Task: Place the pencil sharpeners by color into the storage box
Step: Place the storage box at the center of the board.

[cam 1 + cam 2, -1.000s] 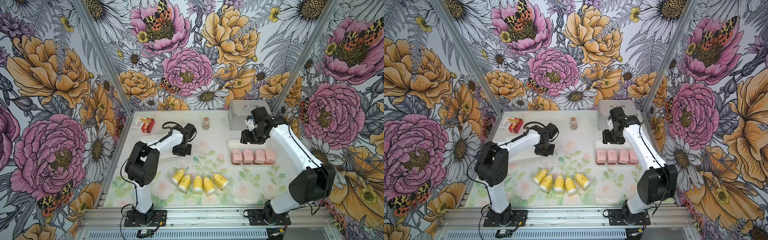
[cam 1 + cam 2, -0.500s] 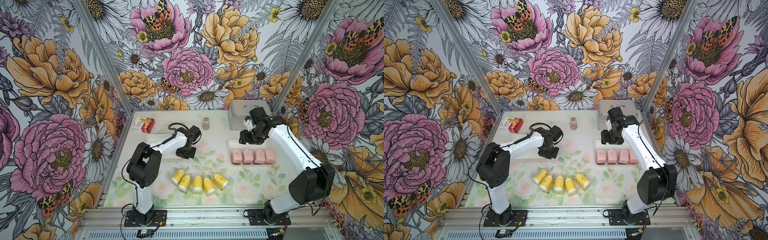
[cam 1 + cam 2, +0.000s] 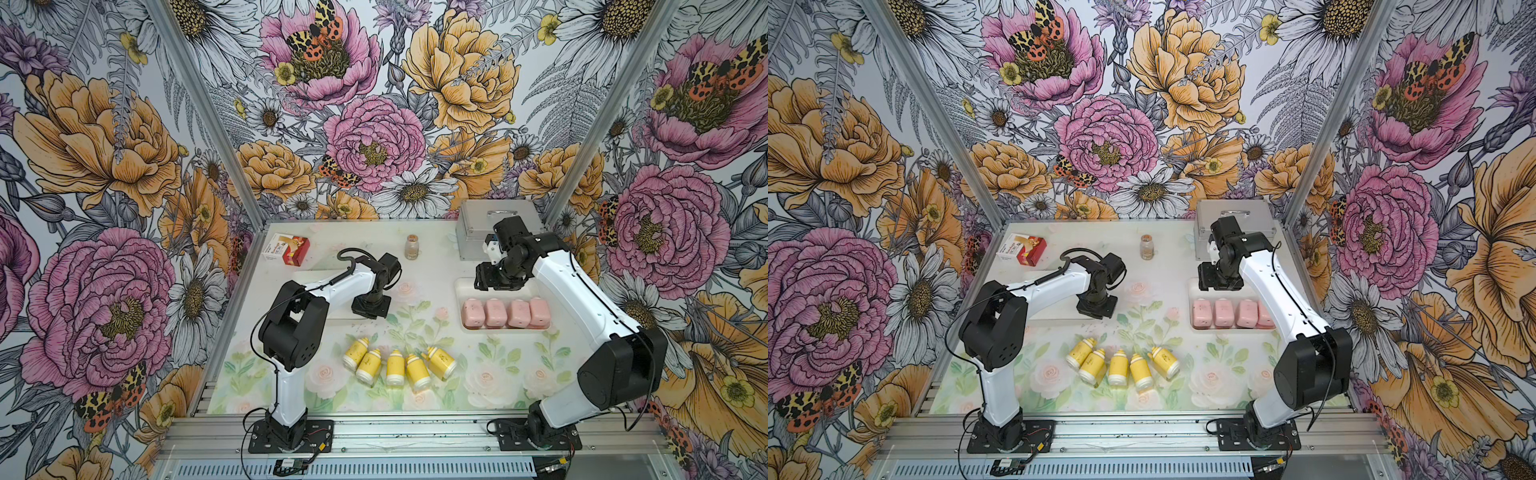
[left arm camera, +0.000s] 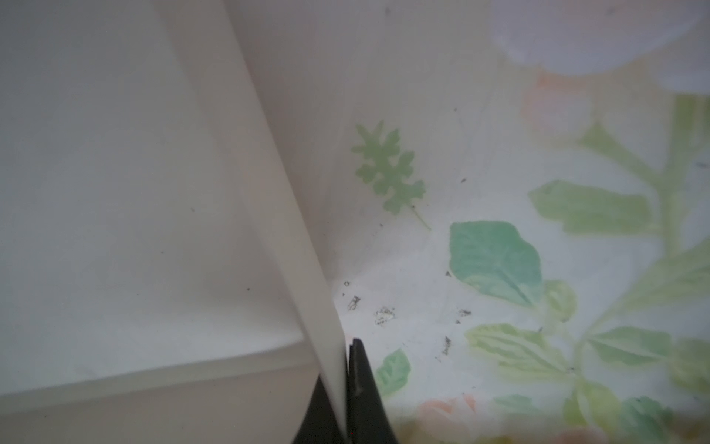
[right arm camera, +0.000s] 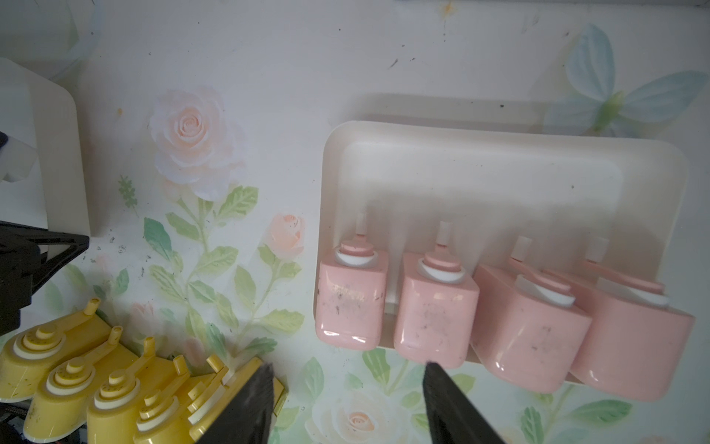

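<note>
1. Lying nearest on the counter (image 3: 478,374), five yellow sharpeners (image 3: 395,368) form a tight row outside either box, narrow tops pointing away.
2. Further back on the right, four pink sharpeners (image 3: 496,312) sit side by side in the near half of the white right box (image 3: 463,291).
3. The right pincer (image 3: 496,281) hangs over that box's bare far half, its fingers (image 5: 253,403) apart and gripping nothing.
4. At about the same depth on the left, the left pincer (image 3: 371,305) is clamped on the thin wall of the white left box (image 4: 115,192). The wrist view shows the wall squeezed between the two black tips, and the part of the box seen there is bare.
5. Farthest back stand a red-and-white carton (image 3: 286,249) on the left, a small jar (image 3: 412,246) with brown contents in the middle, and a metal case (image 3: 471,237) in the right corner.
</note>
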`<control>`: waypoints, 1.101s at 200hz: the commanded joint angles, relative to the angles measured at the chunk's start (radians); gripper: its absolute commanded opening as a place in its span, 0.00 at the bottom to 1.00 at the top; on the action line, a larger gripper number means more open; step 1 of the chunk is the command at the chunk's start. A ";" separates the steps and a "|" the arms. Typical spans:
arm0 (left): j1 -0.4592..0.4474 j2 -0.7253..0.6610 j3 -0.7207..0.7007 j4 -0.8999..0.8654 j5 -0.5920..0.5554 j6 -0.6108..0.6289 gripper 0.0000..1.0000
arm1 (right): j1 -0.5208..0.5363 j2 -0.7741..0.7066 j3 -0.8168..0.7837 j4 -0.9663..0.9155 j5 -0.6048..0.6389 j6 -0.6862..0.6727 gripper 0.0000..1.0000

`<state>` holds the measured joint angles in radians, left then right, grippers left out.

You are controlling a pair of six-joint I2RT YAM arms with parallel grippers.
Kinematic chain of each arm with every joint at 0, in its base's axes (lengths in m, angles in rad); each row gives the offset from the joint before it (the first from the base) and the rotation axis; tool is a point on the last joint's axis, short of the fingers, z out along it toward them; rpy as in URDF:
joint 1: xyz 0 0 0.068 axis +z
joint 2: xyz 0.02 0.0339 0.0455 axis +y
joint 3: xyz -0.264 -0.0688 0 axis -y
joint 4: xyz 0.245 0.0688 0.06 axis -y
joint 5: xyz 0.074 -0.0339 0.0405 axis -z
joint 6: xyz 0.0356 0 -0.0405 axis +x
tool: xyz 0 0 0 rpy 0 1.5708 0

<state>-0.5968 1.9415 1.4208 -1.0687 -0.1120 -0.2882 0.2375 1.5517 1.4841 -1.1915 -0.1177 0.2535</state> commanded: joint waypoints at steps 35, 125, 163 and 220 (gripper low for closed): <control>0.014 0.029 0.031 0.026 -0.017 -0.006 0.03 | 0.009 0.011 -0.008 0.026 0.008 0.015 0.64; 0.015 0.037 0.040 0.029 -0.017 -0.014 0.17 | 0.010 0.019 -0.008 0.033 0.007 0.013 0.64; 0.018 0.002 0.065 0.026 -0.026 -0.019 0.23 | 0.011 0.027 -0.010 0.034 0.011 0.007 0.64; 0.023 -0.098 0.095 0.023 -0.007 -0.055 0.27 | 0.011 0.049 -0.008 0.044 0.006 0.002 0.64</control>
<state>-0.5823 1.9308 1.4868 -1.0645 -0.1162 -0.3115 0.2428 1.5879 1.4776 -1.1767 -0.1181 0.2531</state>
